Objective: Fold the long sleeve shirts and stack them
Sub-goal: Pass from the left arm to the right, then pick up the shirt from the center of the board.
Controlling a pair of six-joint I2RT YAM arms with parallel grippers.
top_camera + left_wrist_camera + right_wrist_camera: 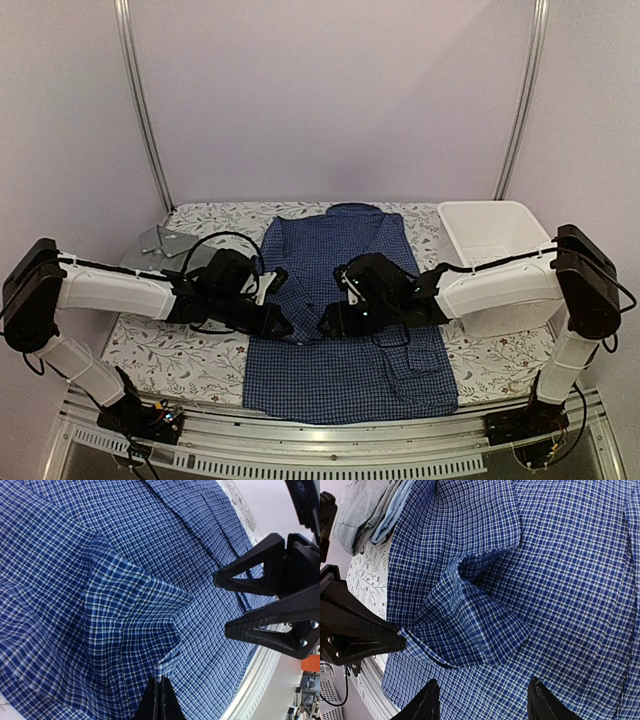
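Blue check shirt (350, 375) is lying spread down the middle of the table (180, 350), collar end at the far side, hem reaching the near edge, mostly flat but rumpling up around the centre. Left gripper (160, 696) is clenching a raised fold of that shirt. Its fingers are pressing tight together w/ the cloth peaking into a small tent right at the tips, approx mid-shirt and toward the shirt's left half. Right gripper (484, 697) is hanging released just over the same shirt, jaws standing well apart, gripping nothing, only check fabric showing btwn them. It's facing the left gripper from the opp. side, the two sitting near each other above the shirt's centre. A flap of cloth is doubling over itself btwn them, one edge running to the left gripper's tips. Grey shirt (362, 510) & light blue shirt (390, 517) are lying bunched together at the far left of the table, right beside the check shirt's edge. White basket (490, 235) is sitting at the far right corner, just beside the shirt's upper right. Floral cover is draping the tabletop under everything.
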